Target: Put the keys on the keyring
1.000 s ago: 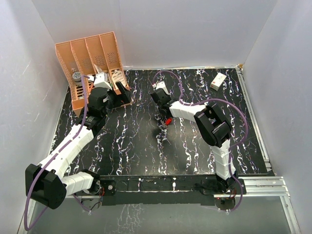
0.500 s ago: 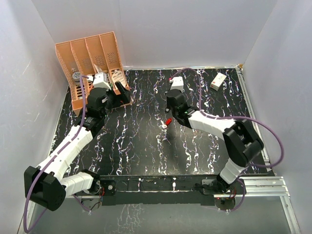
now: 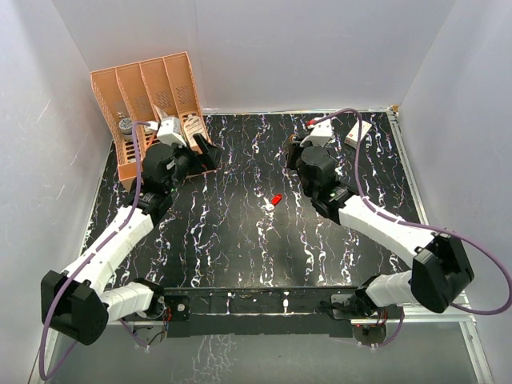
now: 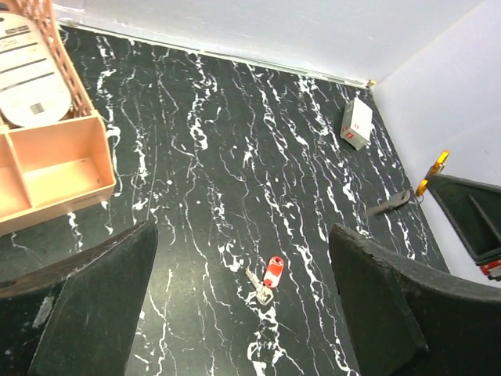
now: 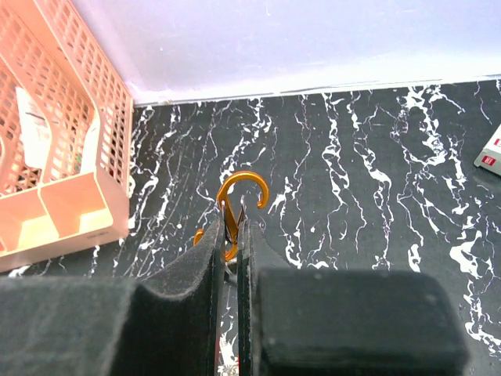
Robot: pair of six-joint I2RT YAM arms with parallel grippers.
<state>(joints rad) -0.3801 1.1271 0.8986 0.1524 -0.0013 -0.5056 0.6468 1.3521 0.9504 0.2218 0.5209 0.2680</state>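
Two keys lie together on the black marbled table: a red-headed key and a silver key. My right gripper is up behind and to the right of them, shut on the orange keyring, whose open hook sticks out past the fingertips. In the left wrist view the keyring shows as orange tips at the right edge. My left gripper hovers open at the back left, empty, with the keys seen far below between its fingers.
An orange mesh file organizer stands at the back left, close to my left gripper. A small white box lies at the back right. White walls enclose the table.
My right gripper has pulled away from the keys, moving back and to the right with the keyring; the keys stay on the table. The left arm has hardly moved.
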